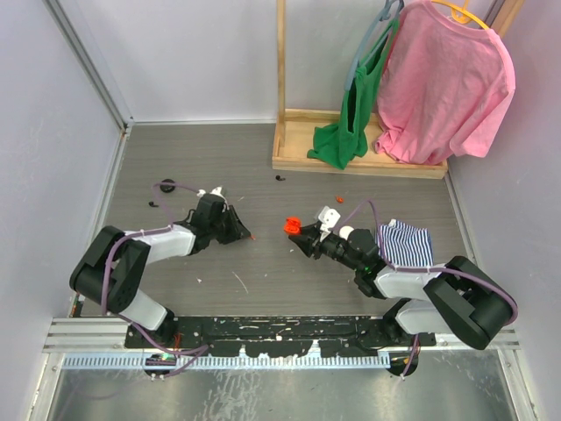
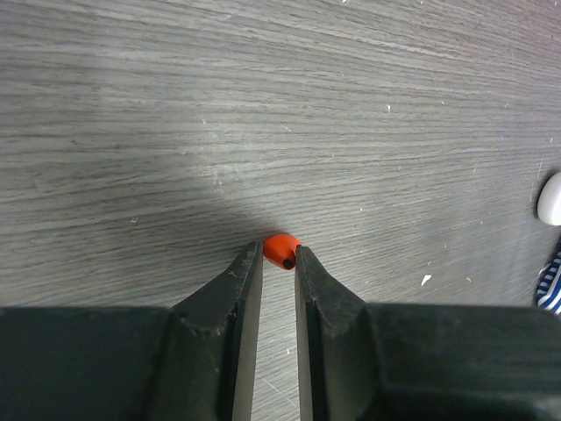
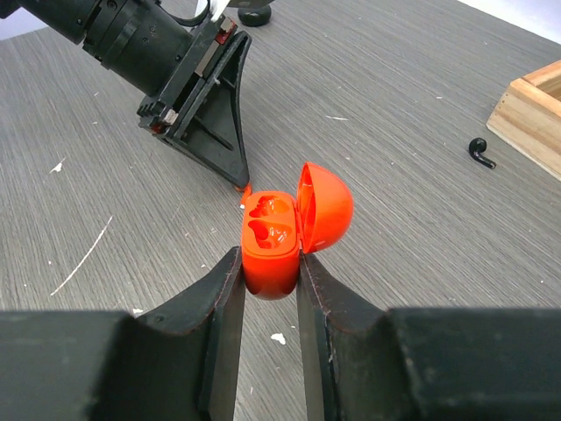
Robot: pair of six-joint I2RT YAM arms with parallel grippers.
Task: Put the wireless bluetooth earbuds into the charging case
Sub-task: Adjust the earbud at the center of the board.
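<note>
Grey wood-grain tabletop, well in from every edge: left gripper is closing on a red earbud, right gripper clamps the open red charging case.

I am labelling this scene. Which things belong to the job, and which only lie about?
Job: red earbud, open red case, black earbud.
Lying about: striped cloth, pink shirt, green shirt, wooden rack.
</note>
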